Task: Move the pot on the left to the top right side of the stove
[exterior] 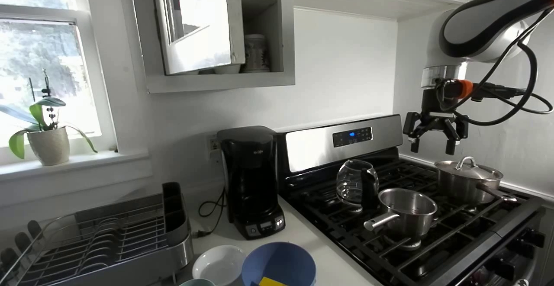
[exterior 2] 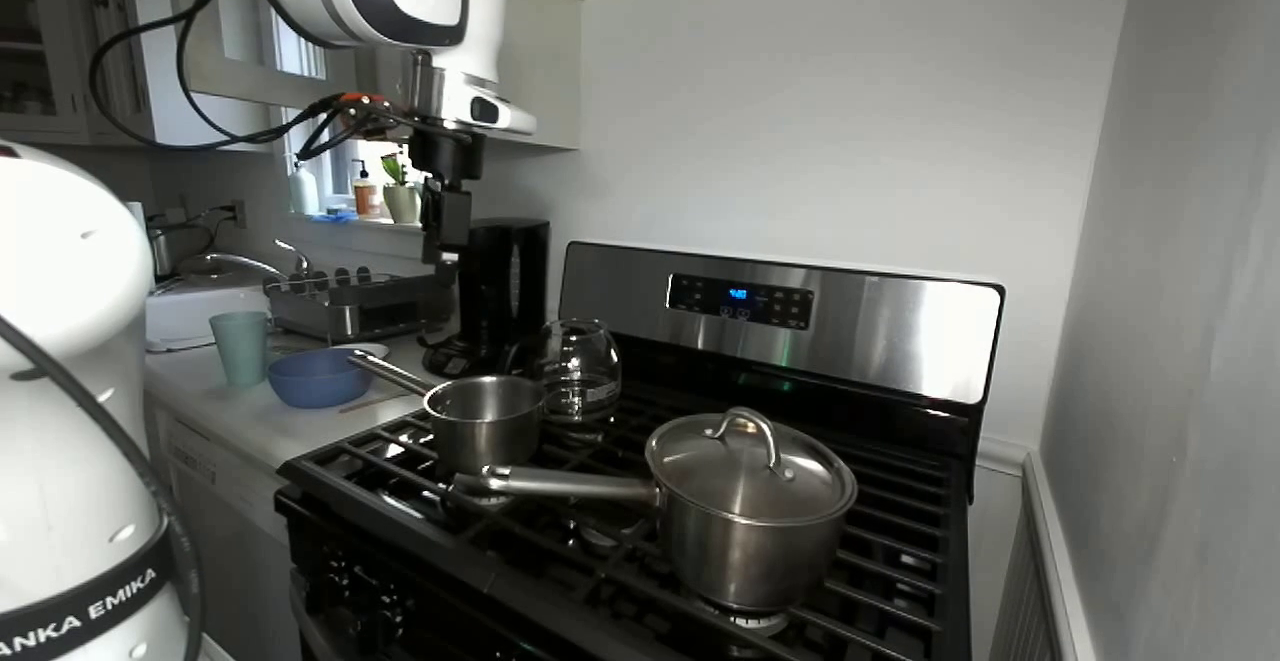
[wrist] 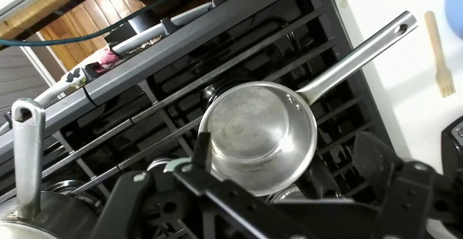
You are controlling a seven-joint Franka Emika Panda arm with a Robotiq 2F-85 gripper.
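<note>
In an exterior view, holds the bent arm [exterior: 476, 39] at 2 o'clock, with the gripper [exterior: 433, 146] hanging down, spread wide. Has the shiny round pot [exterior: 409, 220] on the stove [exterior: 307, 152] at 4 o'clock.

In an exterior view, points the pot's long handle [exterior 2: 392, 374] to 10 o'clock.

In the wrist view, looks into the pot, smudged inside.

Wrist view: lidded pot [wrist: 61, 213] cut off at lower left; tool [wrist: 284, 143] cropped along bottom edge. In an exterior view: that pot's inside hidden by its lid [exterior 2: 705, 476]; saucepan [exterior 2: 485, 441] partly hides carafe [exterior 2: 587, 366]. In an exterior view: blue bowl [exterior: 279, 258] cropped below, yellow item [exterior: 270, 281] likewise, identity unclear; display [exterior: 352, 134] digits too small to read.
</note>
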